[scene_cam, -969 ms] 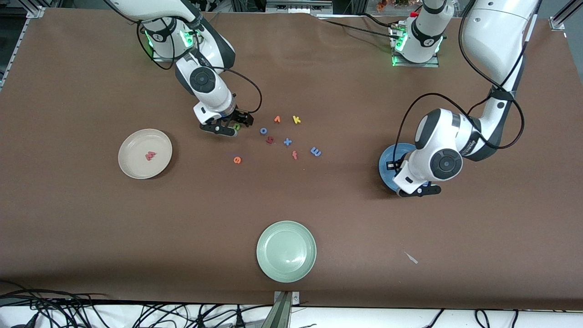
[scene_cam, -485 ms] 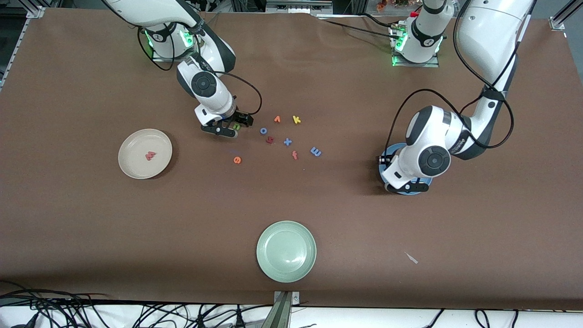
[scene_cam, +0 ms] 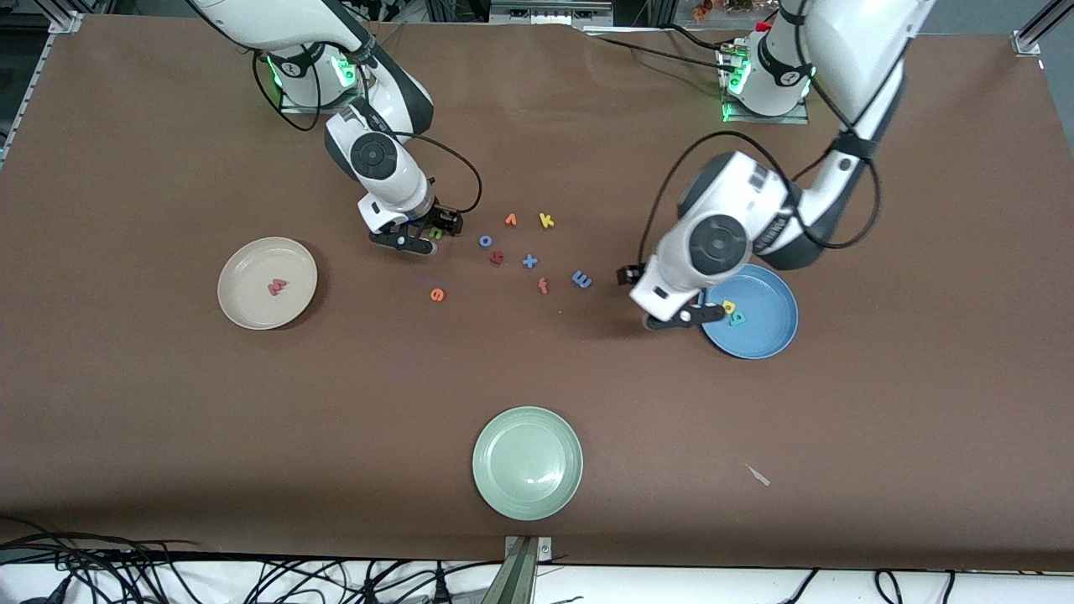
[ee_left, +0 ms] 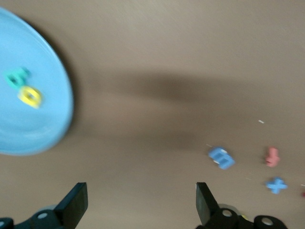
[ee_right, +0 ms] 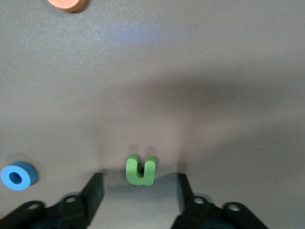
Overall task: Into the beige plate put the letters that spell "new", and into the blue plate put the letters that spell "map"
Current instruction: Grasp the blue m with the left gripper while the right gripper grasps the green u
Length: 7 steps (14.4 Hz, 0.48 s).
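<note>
While the right gripper [scene_cam: 424, 237] stood low over the table in the upper-middle of the front frame, its fingers [ee_right: 93, 191] straddled the green "n" [ee_right: 141, 170] with a gap on each side, not yet touching it. The blue "o" [ee_right: 18, 175] lay just beside that gripper. The left gripper [scene_cam: 671, 315] hung over bare table at the edge of the blue plate [scene_cam: 768, 331], at center right of the frame, its jaws spread wide and empty. The yellow "a" [scene_cam: 728, 308] and the teal "p" [scene_cam: 738, 319] lay touching each other in that plate. The blue "m" [scene_cam: 581, 279] remained on the table between the letter cluster and the left gripper. The salmon-red "w" [scene_cam: 276, 288] lay in the beige plate [scene_cam: 243, 306] at center left, and the orange "e" [scene_cam: 437, 294] lay on the table lower in the frame than the right gripper. The pale green plate [scene_cam: 527, 462] sat at bottom center.
</note>
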### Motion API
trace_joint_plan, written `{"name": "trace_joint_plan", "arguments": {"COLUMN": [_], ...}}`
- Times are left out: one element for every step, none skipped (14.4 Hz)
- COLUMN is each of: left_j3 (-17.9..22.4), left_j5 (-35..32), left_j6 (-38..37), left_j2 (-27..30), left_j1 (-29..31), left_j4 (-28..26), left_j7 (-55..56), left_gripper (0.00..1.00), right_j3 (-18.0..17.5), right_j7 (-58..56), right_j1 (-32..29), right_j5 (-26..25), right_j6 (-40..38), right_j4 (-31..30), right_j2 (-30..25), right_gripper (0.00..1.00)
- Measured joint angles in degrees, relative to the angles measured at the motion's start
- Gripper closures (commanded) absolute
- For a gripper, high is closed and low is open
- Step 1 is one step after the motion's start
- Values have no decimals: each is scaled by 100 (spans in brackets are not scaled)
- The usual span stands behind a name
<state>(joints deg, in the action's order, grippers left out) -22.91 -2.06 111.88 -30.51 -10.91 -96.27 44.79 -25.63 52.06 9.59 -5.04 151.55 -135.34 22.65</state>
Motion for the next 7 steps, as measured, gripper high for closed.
{"name": "trace_joint_plan", "arguments": {"left_j3": [0,-1,0,0,0,1,1], "left_j5": [86,158,202,206,206,206,206], "left_j6": [162,382,595,772,931,1131,1401], "left_j2": [-83,-181,-284,-405,-541,-684,-819], "left_j1": [-199,-376,-510,-616,-701,-775,-833], "left_j4": [44,80,94,95,96,95,86], "left_j7": [451,994,1577,2128,2562,2910,3225], "left_gripper": [0,0,0,0,0,0,0], "right_j3": [5,14,22,29,32,33,34], "right_j7": [0,0,0,0,0,0,0], "right_j1": [0,-1,-1,-2,-4,-7,-8], "right_j5": [0,0,0,0,0,0,0], "right_j6": [4,4,4,6,6,3,2], "right_j4": [0,0,0,0,1,1,1], "right_j2": [5,10,19,24,24,22,22], "right_gripper": [39,41,45,46,49,51,56]}}
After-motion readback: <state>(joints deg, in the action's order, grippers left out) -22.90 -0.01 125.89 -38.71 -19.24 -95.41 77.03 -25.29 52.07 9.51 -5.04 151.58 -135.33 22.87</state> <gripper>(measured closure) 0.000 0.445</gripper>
